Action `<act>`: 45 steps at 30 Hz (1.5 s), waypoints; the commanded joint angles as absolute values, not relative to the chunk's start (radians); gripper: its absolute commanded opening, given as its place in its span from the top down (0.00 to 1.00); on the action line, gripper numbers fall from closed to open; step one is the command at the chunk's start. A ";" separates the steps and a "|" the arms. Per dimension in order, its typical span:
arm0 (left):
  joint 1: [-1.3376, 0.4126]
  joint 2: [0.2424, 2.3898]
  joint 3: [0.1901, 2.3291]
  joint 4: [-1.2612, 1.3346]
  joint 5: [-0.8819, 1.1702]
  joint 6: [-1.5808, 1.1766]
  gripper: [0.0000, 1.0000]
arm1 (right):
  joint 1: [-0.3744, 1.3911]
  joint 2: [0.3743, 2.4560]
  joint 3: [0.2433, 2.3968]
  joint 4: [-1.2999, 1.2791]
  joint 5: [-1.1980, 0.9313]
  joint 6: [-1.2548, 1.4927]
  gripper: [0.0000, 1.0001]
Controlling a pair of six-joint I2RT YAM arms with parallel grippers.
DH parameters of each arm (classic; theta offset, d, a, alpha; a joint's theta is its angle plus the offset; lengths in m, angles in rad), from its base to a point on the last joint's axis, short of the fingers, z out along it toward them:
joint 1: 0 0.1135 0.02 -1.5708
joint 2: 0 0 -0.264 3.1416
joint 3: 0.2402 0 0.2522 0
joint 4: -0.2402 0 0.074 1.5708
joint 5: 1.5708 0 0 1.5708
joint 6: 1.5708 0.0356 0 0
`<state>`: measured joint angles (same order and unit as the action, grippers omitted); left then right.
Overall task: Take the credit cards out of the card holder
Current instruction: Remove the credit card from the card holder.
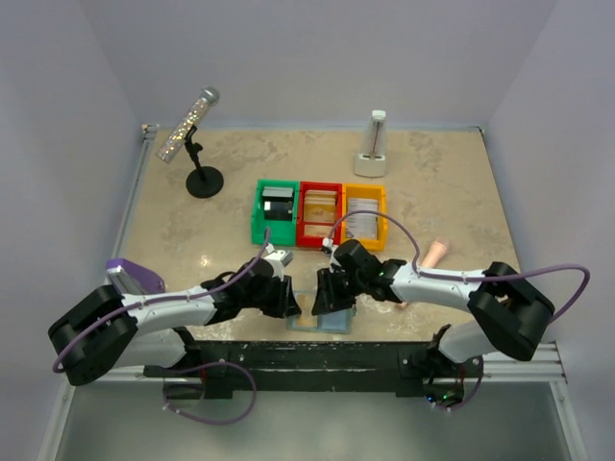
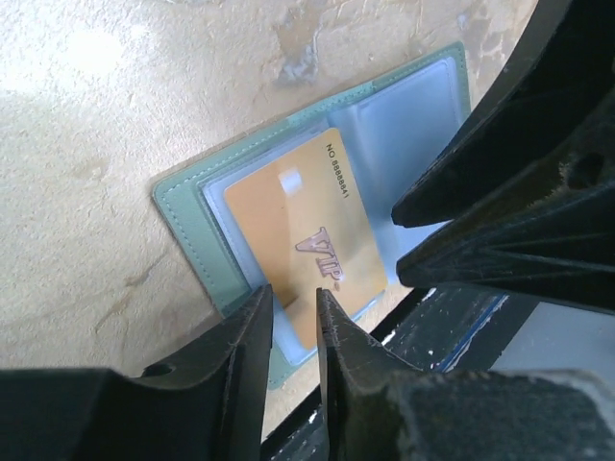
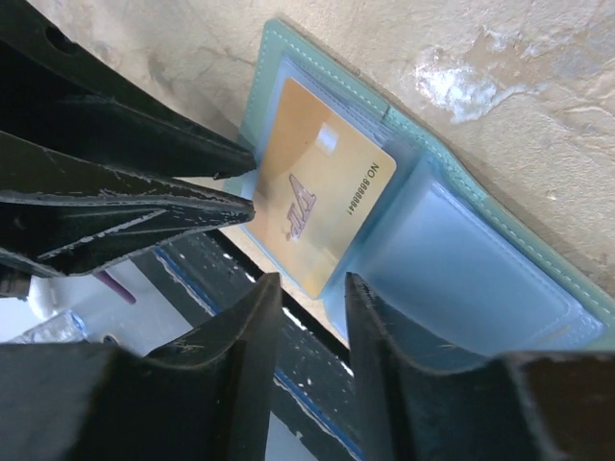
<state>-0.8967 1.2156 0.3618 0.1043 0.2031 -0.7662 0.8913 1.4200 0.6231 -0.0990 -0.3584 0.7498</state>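
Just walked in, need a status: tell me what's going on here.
The open card holder lies at the table's near edge, a gold VIP card on one panel. The left pincer, jaws parted, stands over that card's end; the right pincer, also parted, hovers by the holder's fold. That card is not yet out.

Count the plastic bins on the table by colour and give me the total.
green bin: 1
red bin: 1
yellow bin: 1
Total: 3
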 commanded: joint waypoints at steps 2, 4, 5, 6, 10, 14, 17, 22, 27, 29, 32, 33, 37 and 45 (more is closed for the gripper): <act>-0.891 1.227 0.357 0.106 0.169 -0.775 0.74 | 0.897 1.401 0.601 -0.009 -0.356 0.784 0.53; -0.891 1.229 0.354 0.106 0.163 -0.775 0.76 | 0.896 1.394 0.588 -0.005 -0.351 0.798 0.49; -0.893 1.230 0.353 0.106 0.163 -0.776 0.77 | 0.896 1.394 0.583 -0.005 -0.350 0.802 0.47; -0.891 1.229 0.351 0.109 0.161 -0.778 0.78 | 0.894 1.397 0.577 0.026 -0.351 0.810 0.46; -0.891 1.229 0.350 0.112 0.160 -0.776 0.80 | 0.893 1.416 0.563 0.052 -0.353 0.836 0.45; -0.891 1.229 0.356 0.112 0.158 -0.775 0.85 | 0.891 1.420 0.535 0.092 -0.341 0.860 0.45; -0.891 1.232 0.351 0.112 0.161 -0.775 0.87 | 0.887 1.416 0.517 0.124 -0.325 0.876 0.50; -0.891 1.235 0.347 0.112 0.161 -0.775 0.90 | 0.879 1.407 0.497 0.146 -0.307 0.893 0.59; -0.891 1.239 0.336 0.112 0.158 -0.779 0.93 | 0.864 1.416 0.477 0.167 -0.308 0.913 0.60; -0.891 1.243 0.331 0.110 0.156 -0.781 0.94 | 0.861 1.420 0.463 0.187 -0.310 0.922 0.61; -0.891 1.249 0.330 0.112 0.153 -0.782 0.96 | 0.853 1.431 0.454 0.219 -0.321 0.934 0.63; -0.891 1.253 0.328 0.115 0.155 -0.784 0.96 | 0.851 1.436 0.450 0.230 -0.325 0.934 0.64; -0.893 1.272 0.325 0.135 0.163 -0.792 0.98 | 0.848 1.450 0.445 0.255 -0.337 0.939 0.66; -0.891 1.292 0.325 0.149 0.173 -0.793 1.00 | 0.845 1.447 0.436 0.265 -0.337 0.940 0.74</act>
<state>-0.8948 1.2682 0.3466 0.1585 0.1818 -0.7933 0.8482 1.4483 0.4530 0.2268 -0.3424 0.9321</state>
